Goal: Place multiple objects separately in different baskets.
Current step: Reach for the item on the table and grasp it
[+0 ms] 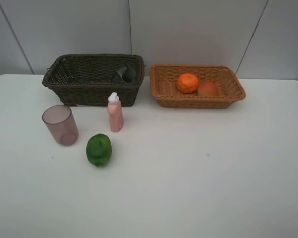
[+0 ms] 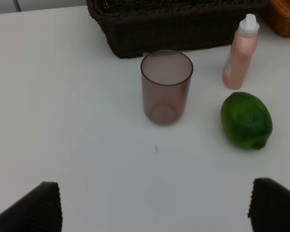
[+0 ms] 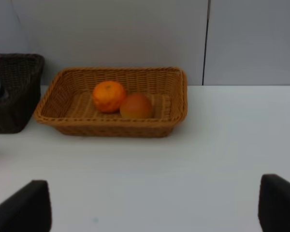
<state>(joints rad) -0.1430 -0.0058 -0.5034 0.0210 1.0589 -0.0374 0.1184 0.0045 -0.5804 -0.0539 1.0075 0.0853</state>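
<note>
Exterior high, left-center: cup [image 1: 60, 124], pink bottle [image 1: 115, 113], lime [image 1: 99, 149]; orange [image 1: 187, 83] + red fruit [image 1: 207, 89] in tan basket [image 1: 198, 102]. L gripper [image 2: 154, 193], R gripper [image 3: 154, 193]: jaws apart, empty.

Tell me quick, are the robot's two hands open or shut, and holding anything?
Left end effector: open, holding nothing.
Right end effector: open, holding nothing.

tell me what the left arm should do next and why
Probably ease the open left pincer forward toward the mauve cup: it stands upright on the table almost straight ahead of the pincer, outside the dark basket just behind it. The pink bottle and lime also wait on the table, but sit off to one side.
</note>
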